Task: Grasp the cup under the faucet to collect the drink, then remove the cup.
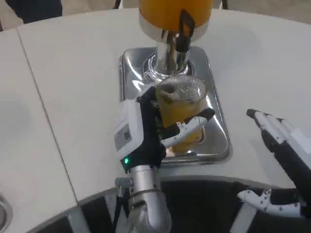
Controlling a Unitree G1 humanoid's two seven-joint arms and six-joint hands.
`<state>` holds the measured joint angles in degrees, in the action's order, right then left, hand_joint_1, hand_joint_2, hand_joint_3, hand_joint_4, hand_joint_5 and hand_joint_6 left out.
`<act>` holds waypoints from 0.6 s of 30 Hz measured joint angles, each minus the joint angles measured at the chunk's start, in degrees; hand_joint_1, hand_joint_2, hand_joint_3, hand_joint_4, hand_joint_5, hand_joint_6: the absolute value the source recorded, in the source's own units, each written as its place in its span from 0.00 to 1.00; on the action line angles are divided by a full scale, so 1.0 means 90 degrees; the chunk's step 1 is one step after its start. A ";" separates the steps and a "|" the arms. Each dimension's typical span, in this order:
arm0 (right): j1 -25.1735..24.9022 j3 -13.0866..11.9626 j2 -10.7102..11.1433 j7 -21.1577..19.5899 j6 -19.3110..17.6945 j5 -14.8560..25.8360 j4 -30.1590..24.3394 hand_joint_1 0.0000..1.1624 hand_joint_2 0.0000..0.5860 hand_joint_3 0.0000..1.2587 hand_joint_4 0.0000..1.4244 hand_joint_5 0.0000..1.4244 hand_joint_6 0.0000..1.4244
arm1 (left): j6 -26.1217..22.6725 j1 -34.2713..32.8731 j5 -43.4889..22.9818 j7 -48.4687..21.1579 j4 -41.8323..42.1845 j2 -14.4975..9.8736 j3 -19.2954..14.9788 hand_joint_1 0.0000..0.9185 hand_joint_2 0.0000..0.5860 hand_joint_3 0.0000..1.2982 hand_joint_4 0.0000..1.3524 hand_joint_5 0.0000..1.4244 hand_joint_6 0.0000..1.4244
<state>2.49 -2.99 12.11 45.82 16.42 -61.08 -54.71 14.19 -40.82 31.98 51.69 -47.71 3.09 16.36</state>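
Note:
A clear plastic cup point(181, 104) holding orange drink is held above the shiny metal drip tray point(216, 124), just in front of the dispenser's black faucet point(183, 30). My left hand point(146, 133) grips the cup from its left side, with fingers point(187, 130) wrapped across the cup's front. The dispenser point(172, 19) with its orange tank rises at the back of the tray on a chrome column. My right hand point(282, 145) lies to the right of the tray, fingers apart and holding nothing.
The white round table point(73, 87) spreads left and right of the tray, with a seam running down its left part. Its front edge curves just below the tray.

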 measured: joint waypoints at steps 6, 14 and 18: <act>-0.0243 0.0155 0.0020 -0.0154 -0.0014 0.0184 0.0369 0.55 0.55 0.00 0.00 0.00 0.03 | 0.0021 0.0029 -0.0035 -0.0146 0.0310 -0.0415 -0.0242 0.67 0.00 0.90 0.80 1.00 1.00; -0.0418 0.0382 0.0102 -0.0486 -0.0099 0.0347 0.0639 0.56 0.56 0.00 0.00 0.00 0.04 | 0.0006 0.0353 -0.0070 -0.0322 0.1067 -0.0874 -0.0593 0.66 0.00 0.91 0.79 1.00 1.00; -0.0409 0.0423 0.0127 -0.0658 -0.0150 0.0440 0.0667 0.56 0.56 0.00 0.00 0.00 0.04 | -0.0151 0.0485 -0.0025 -0.0353 0.1252 -0.0944 -0.0685 0.66 0.00 0.91 0.78 1.00 1.00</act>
<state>-1.19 0.81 13.25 39.89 15.07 -57.12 -48.71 12.83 -36.46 31.75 48.51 -36.44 -5.41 10.20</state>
